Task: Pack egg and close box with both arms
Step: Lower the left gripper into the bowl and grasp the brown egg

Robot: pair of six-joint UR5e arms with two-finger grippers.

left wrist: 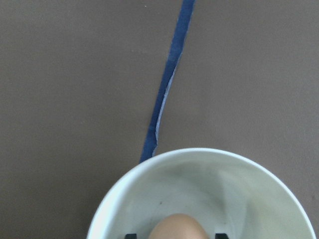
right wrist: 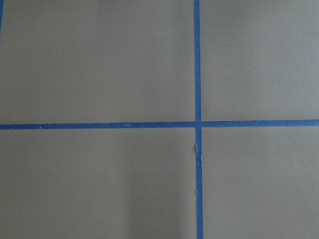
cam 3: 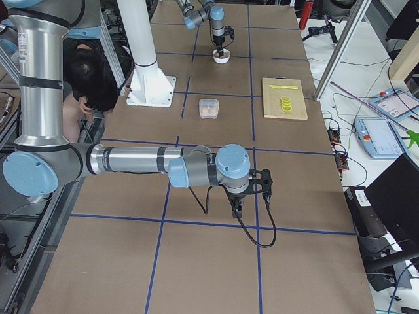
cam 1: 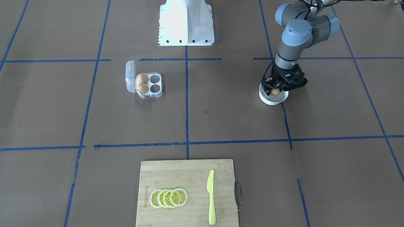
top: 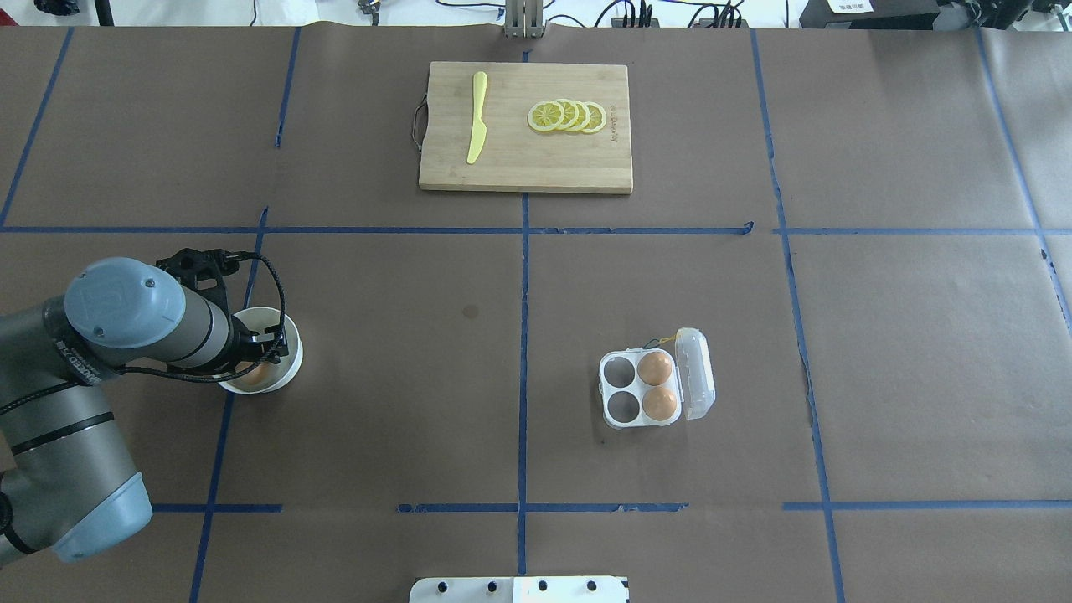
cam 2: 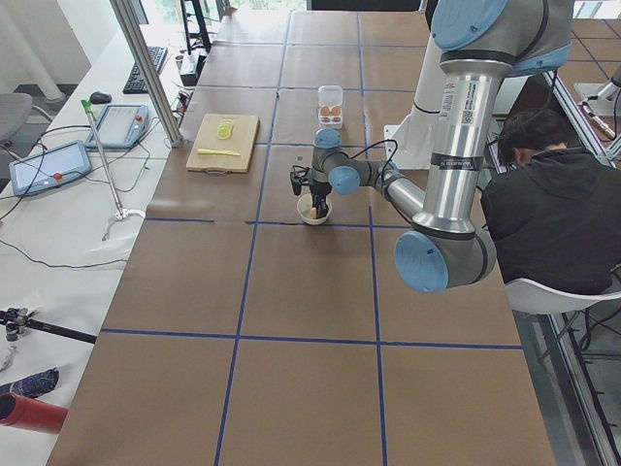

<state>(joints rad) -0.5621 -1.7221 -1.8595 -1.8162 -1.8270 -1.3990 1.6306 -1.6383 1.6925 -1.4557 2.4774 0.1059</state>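
The egg (cam 1: 275, 92) is tan-brown and lies in a round white bowl (cam 1: 268, 100) on my left side. My left gripper (cam 1: 274, 89) reaches down into the bowl. In the left wrist view its two black fingertips (left wrist: 130, 236) sit with a gap on either side of the egg (left wrist: 179, 226), so it is not yet shut on it. The clear four-cup box (cam 1: 148, 84) stands open with its lid folded back, two eggs (cam 1: 142, 78) in one row and two empty cups. My right gripper (cam 3: 237, 210) hovers over bare table far from the box; I cannot tell if it is open or shut.
A wooden cutting board (cam 1: 189, 176) with lemon slices (cam 1: 169, 198) and a yellow knife (cam 1: 210, 195) lies at the table's far side. The white pedestal (cam 1: 186, 22) stands behind the box. A seated person (cam 2: 553, 194) is beside the table.
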